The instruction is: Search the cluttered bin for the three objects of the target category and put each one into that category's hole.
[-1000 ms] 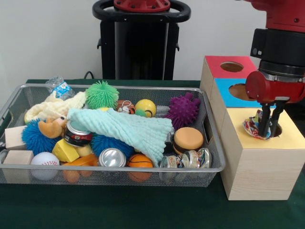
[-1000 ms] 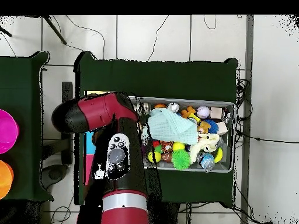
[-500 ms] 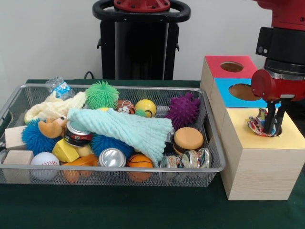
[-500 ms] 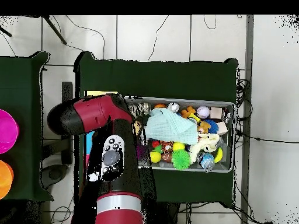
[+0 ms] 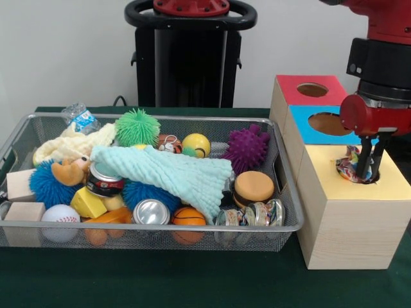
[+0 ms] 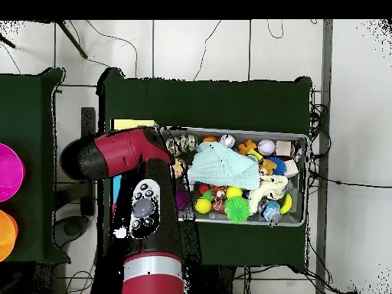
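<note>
The crumpled wrapper (image 5: 350, 165), a multicoloured wad, sits at the mouth of the round hole (image 5: 374, 174) in the yellow top of the nearest box (image 5: 350, 218), bunched against the hole's left rim and apparently partly sunk into it. The end effector (image 5: 366, 168) stands upright in the same opening, its two dark fingers (image 5: 365, 160) reaching down from the red wrist, and the wad lies right against them on their left side, touching. The fingers look close together, pinching the wrapper's edge, though the grip itself is hidden by the wad. So the relation that matters is almost vertical: the hole is directly below the end effector, and the wrapper hangs just off-centre toward the bin (image 5: 286, 192). The wad has no clear long axis; it is a loose ball. My judgement is that a release here would let it drop in, with a small risk that it catches on the left rim. The overhead view shows only the arm (image 6: 122, 153) covering the boxes, so it adds nothing about the hold. The bin's clutter lies well apart to the left.
</note>
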### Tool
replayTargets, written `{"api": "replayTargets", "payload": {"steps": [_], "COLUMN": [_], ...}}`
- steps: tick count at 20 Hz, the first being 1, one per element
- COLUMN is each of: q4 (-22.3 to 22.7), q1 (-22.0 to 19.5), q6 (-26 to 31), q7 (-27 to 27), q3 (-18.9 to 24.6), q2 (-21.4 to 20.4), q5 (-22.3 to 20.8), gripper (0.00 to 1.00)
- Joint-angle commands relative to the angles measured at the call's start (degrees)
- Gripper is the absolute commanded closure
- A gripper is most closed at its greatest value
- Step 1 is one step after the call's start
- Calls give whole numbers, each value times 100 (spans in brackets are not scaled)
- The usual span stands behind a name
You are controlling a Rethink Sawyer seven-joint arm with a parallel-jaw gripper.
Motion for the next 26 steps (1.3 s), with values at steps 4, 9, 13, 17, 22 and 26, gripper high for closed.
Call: {"api": "replayTargets", "payload": {"steps": [4,9,13,17,22,26], "q4": [644,593,595,584,529,453], "q1": [-92,-53,-60,-55,11,83], "q6": [478,315,125,1,-298,-333], "q7": [810,829,850,852,1030,1179], "q3": [65,13,11,-33,-94,-143], "q2": [459,543,618,741,970,1065], "q5": [67,-11,-28,-74,-69,50], "gripper": [100,100,100,100,100,100]}}
